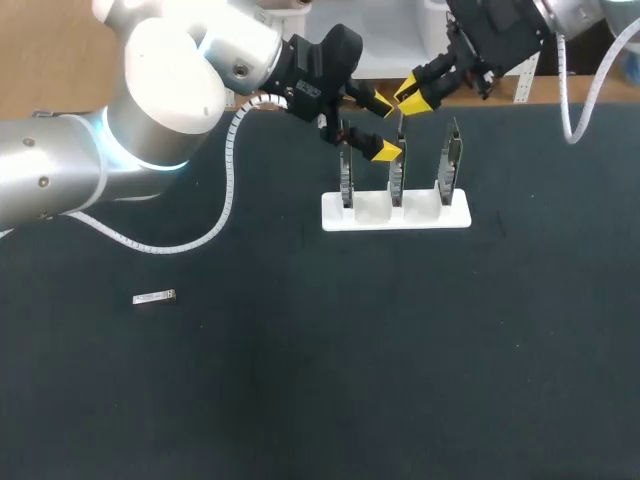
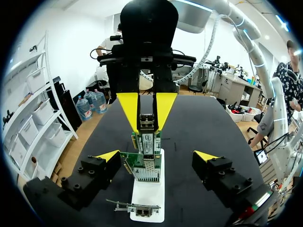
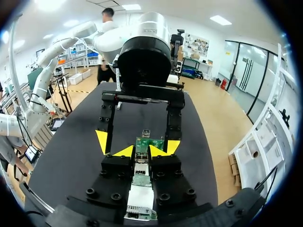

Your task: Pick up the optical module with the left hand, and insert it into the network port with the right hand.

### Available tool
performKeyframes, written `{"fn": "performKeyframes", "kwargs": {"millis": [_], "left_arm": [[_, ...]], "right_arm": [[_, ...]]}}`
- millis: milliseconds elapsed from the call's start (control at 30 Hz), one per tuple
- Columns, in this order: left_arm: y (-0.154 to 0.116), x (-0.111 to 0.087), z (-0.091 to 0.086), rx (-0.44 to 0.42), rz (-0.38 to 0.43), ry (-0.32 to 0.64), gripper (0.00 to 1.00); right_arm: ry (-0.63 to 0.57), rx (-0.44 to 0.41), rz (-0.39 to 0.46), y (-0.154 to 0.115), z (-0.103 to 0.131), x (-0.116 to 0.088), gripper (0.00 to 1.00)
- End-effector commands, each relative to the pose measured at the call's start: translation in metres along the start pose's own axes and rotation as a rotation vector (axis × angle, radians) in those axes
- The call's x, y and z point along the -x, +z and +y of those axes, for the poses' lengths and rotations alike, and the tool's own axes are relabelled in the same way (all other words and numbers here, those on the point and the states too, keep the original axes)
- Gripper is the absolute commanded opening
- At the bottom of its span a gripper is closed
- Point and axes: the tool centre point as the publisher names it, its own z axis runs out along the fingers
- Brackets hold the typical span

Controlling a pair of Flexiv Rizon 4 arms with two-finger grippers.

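Note:
A small silver optical module [image 2: 147, 122] hangs between the yellow tips of my right gripper [image 2: 147, 127], which is shut on it. In the right wrist view the module [image 3: 141, 166] shows between the gripper's [image 3: 141, 152] close-set fingers. In the head view my right gripper [image 1: 412, 95] hovers just above the middle network card [image 1: 397, 180], one of three upright in a white holder [image 1: 395, 217]. My left gripper [image 1: 385, 126] stands wide open beside that card and faces the right gripper, holding nothing. The left wrist view has its tips [image 2: 156, 156] to either side of the card row [image 2: 144, 165].
A second small silver module [image 1: 154, 297] lies flat on the dark table mat [image 1: 300, 380], far to the left and towards the front. My left arm's white cable [image 1: 228, 190] loops over the mat behind it.

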Motion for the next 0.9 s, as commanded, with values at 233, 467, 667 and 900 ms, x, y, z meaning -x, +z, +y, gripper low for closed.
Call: {"fn": "performKeyframes", "kwargs": {"millis": [233, 467, 667, 900], "left_arm": [[0.0003, 0.0002, 0.001, -0.002, 0.002, 0.0, 1.0], [0.0003, 0.0002, 0.001, -0.002, 0.002, 0.0, 1.0], [0.0003, 0.0002, 0.001, -0.002, 0.002, 0.0, 1.0], [0.0003, 0.0002, 0.001, -0.002, 0.002, 0.0, 1.0]], "right_arm": [[-0.002, -0.012, 0.012, 0.0035, 0.0036, 0.0009, 0.0], [-0.003, -0.007, 0.023, 0.0061, 0.0034, 0.0003, 0.0], [0.004, -0.008, 0.025, 0.006, 0.0036, -0.002, 0.0], [0.001, -0.01, 0.023, 0.0045, 0.0026, -0.0007, 0.0]]}}
